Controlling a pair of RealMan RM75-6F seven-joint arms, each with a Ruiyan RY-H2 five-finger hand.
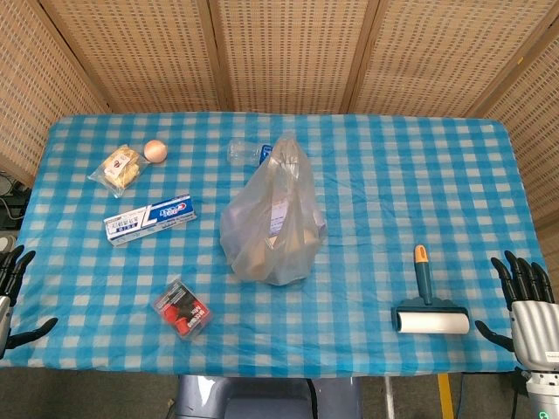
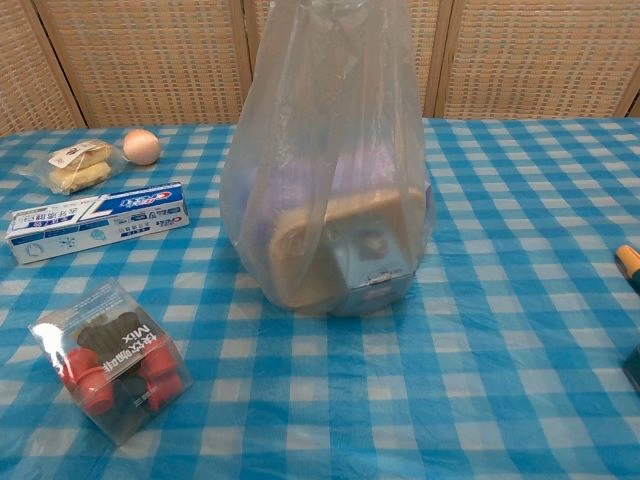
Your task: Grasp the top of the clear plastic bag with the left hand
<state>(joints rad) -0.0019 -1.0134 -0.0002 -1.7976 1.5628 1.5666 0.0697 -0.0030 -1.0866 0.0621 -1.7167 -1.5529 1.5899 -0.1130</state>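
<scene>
Near the desk (image 1: pixel 367 218) middle: upright clear plastic bag (image 1: pixel 272 218), top gathered for grasping. Well left of bag: left robot hand (image 1: pixel 12 288), spread wide, holding nothing.

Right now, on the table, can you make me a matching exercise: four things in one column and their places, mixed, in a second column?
Things:
1. egg
2. lint roller
3. toothpaste box
4. clear plastic bag

Places:
A. middle of the table
B. near the right hand
C. far left, beside the snack packet
D. left side, between the snack packet and the small red-and-black pack

Pairs: 1-C, 2-B, 3-D, 4-A
</scene>
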